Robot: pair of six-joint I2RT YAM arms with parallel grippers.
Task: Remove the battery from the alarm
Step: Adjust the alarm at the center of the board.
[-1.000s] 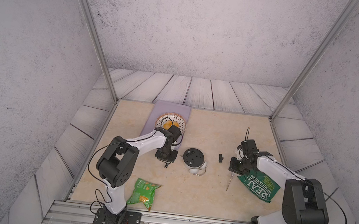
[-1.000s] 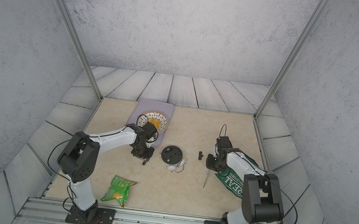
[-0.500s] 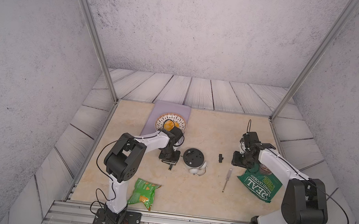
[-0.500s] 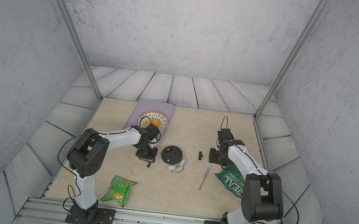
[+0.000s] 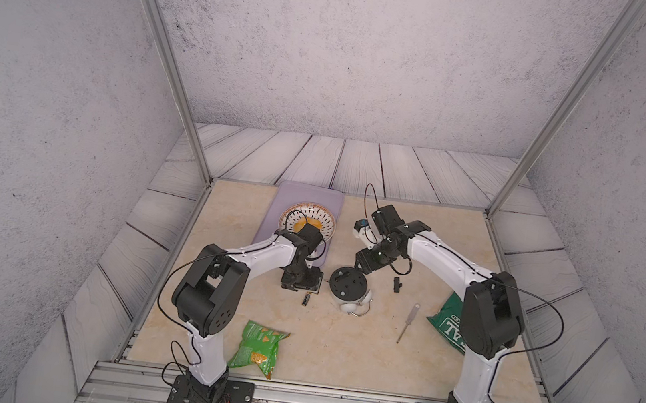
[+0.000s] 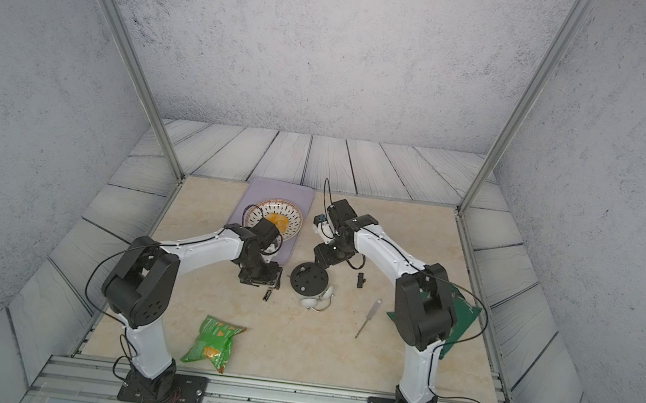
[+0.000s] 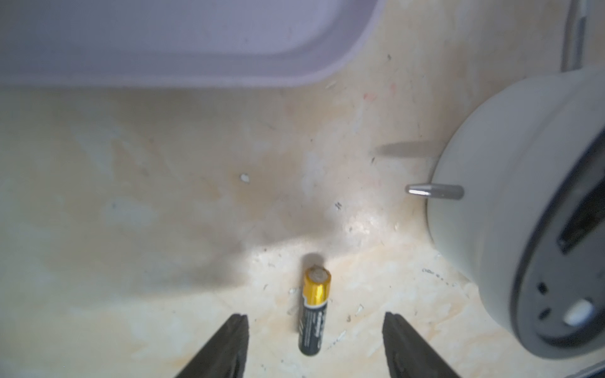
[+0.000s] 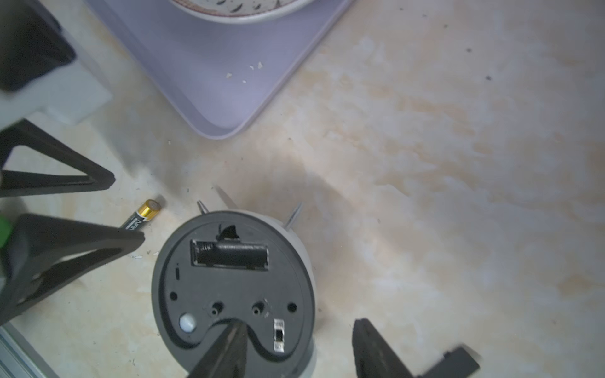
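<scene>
battery (image 7: 312,314) black, gold end | alarm (image 8: 229,288) black back, white casing | tray (image 5: 313,195) plain lilac | bowl (image 5: 325,216) white, dark radial marks, orange centre | snack bag (image 5: 257,345) bright green, orange spots | second bag (image 5: 444,324) dark green, white lettering | table (image 5: 336,350) cream, tan mottling

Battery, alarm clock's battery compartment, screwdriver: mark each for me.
battery (image 7: 313,311): left wrist view, black casing just below the gold band.
battery compartment (image 8: 229,257): right wrist view, middle of the empty slot in the back of the alarm clock (image 8: 235,288).
screwdriver (image 5: 409,322): in a top view, where handle meets shaft.
</scene>
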